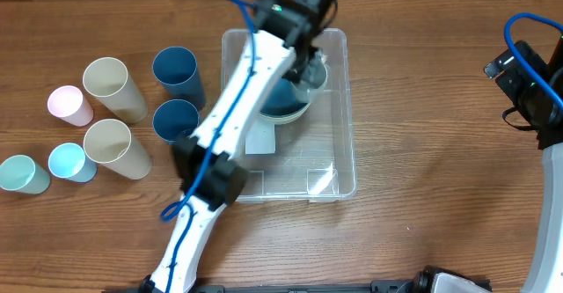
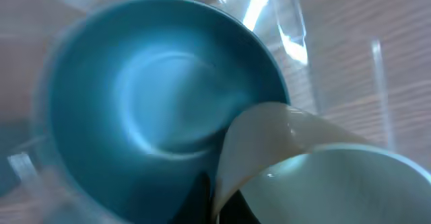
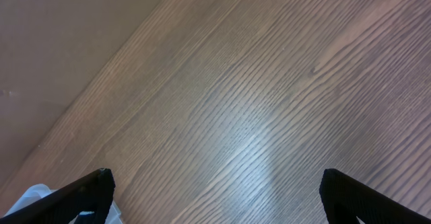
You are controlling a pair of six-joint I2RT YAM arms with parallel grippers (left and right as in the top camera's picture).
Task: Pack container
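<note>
We get even, bright light on the desk (image 1: pixel 422 108) overhead, white glare on the container (image 1: pixel 324 180) wall, a soft sheen in the right wrist view, and the left wrist's bowl (image 2: pixel 155 109) totally blurred.

Table (image 1: pixel 422 152): mid-brown, fine straight wood grain. The container (image 1: pixel 339 165) is clear and colourless with a white label (image 1: pixel 261 141) on its bottom, and toward its 12 o'clock end sits a deep teal bowl (image 2: pixel 155 109) with an off-white cup (image 2: pixel 323 177) over its 2 o'clock rim. At the container's 9 o'clock: two dark blue cups (image 1: pixel 177 73) (image 1: pixel 176 120), two cream cups (image 1: pixel 113 86) (image 1: pixel 114 146), a pink cup (image 1: pixel 69 105), a light blue cup (image 1: pixel 70 162) and a pale mint cup (image 1: pixel 22 174). Left arm (image 1: pixel 251 77) is white with black joints and a blue cable (image 1: pixel 230 99); right arm (image 1: pixel 528 82), at 3 o'clock, is white with a black gripper.
</note>
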